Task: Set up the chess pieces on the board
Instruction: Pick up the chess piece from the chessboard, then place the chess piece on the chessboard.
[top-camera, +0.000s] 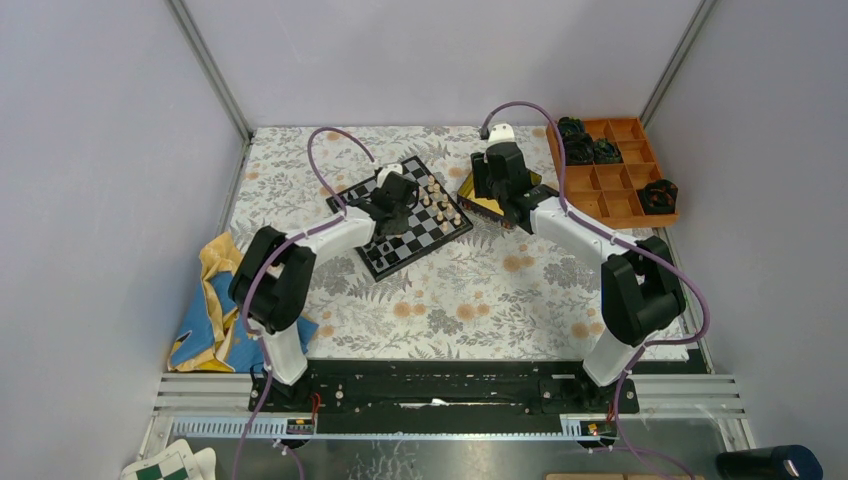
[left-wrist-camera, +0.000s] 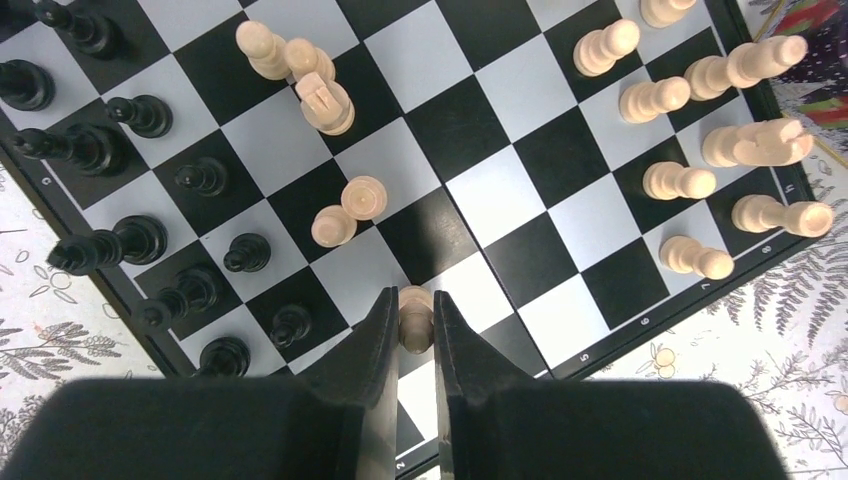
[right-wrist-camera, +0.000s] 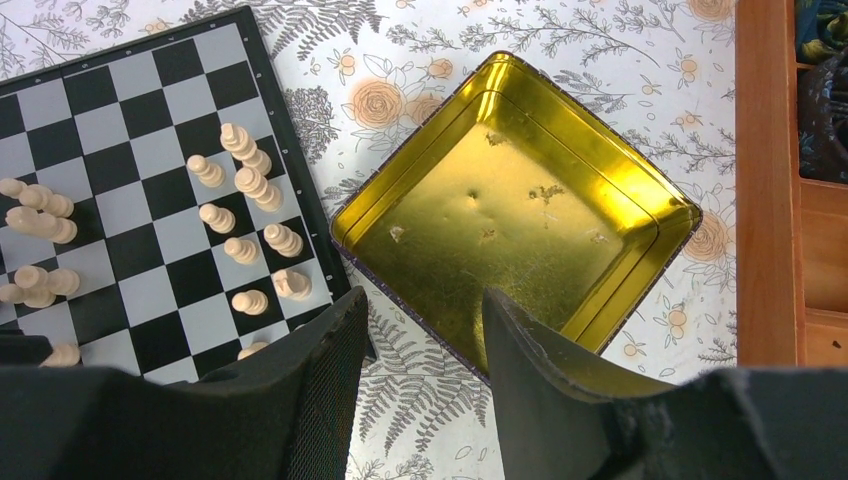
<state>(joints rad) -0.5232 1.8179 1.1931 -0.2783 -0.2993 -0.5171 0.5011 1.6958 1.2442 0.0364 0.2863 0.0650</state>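
The board (left-wrist-camera: 500, 195) is a black-and-grey checkered square with a black rim, lying at the table's middle (top-camera: 395, 252). Black chess pieces (left-wrist-camera: 140, 115) stand along its left side and tan ones (left-wrist-camera: 680, 180) along its right, with a few tan pieces (left-wrist-camera: 350, 208) loose mid-board. My left gripper (left-wrist-camera: 415, 305) hangs over the board's near edge. Its two fingers press against a small tan pawn (left-wrist-camera: 415, 320). My right gripper (right-wrist-camera: 425, 300) is open and empty above the near rim of the gold tin (right-wrist-camera: 510, 190), just right of the board (right-wrist-camera: 90, 90).
An orange compartment tray (top-camera: 615, 180) with bulky black objects sits at the back right. A yellow-and-blue cloth (top-camera: 210, 300) lies at the left edge of the floral tablecloth. The gold tin is empty and close to the board's right corner.
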